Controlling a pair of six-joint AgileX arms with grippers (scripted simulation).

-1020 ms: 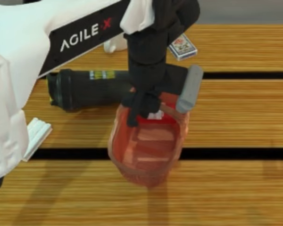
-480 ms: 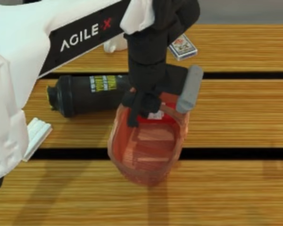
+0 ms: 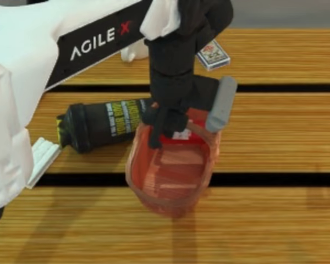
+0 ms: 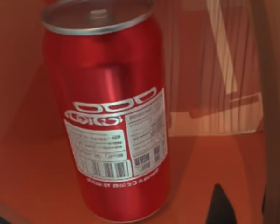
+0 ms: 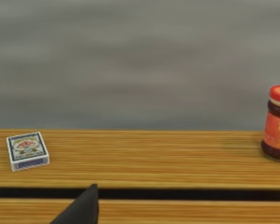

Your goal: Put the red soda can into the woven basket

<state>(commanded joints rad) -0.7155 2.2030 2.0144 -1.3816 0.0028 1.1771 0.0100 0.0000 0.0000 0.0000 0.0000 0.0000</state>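
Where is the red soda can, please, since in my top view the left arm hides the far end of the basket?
Observer: The left gripper is at that end, and the left wrist view shows the red soda can standing on the floor of the woven basket, silver top up.
Operator: Thank you. Is the right arm anywhere near it?
Observer: It seems not. The right wrist view looks across the table at a card box and a red-lidded jar, with no basket in sight.

light: bright, even | shadows: soft | focus: slightly soft
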